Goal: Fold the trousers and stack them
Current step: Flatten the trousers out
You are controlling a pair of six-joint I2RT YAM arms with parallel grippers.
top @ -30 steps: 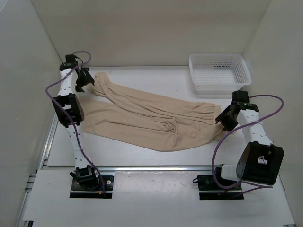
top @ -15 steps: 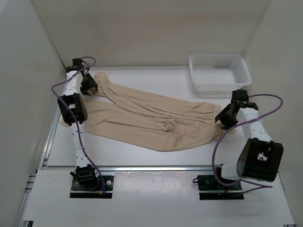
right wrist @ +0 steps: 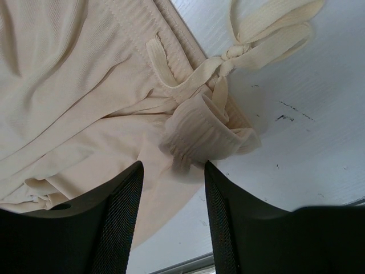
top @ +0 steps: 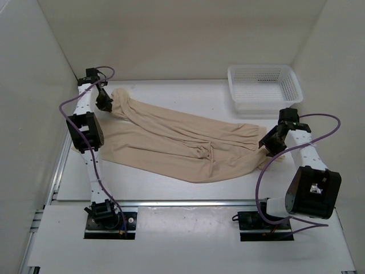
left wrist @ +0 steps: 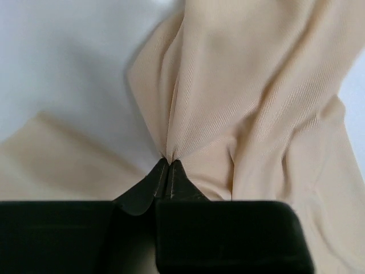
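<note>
The beige trousers [top: 182, 142] lie spread across the white table, legs toward the far left and waistband toward the right. At the far left my left gripper [top: 106, 104] is shut on a pinch of leg cloth; the left wrist view has the trousers [left wrist: 245, 97] gathered into folds at the closed left gripper [left wrist: 169, 161]. Over the waistband end my right gripper [top: 268, 144] stands open. In the right wrist view the trousers [right wrist: 85, 80] show a bunched waistband and knotted drawstring [right wrist: 231, 54] just beyond the right gripper [right wrist: 172, 166], nothing between the fingers.
A white mesh basket [top: 263, 88] stands at the back right of the table. White walls close in the left, rear and right sides. The table's front edge runs along a metal rail [top: 182, 202] near the arm bases.
My left gripper has shifted slightly toward the leg end and closed on the cloth. The right gripper has kept its place over the waistband and stayed open.
</note>
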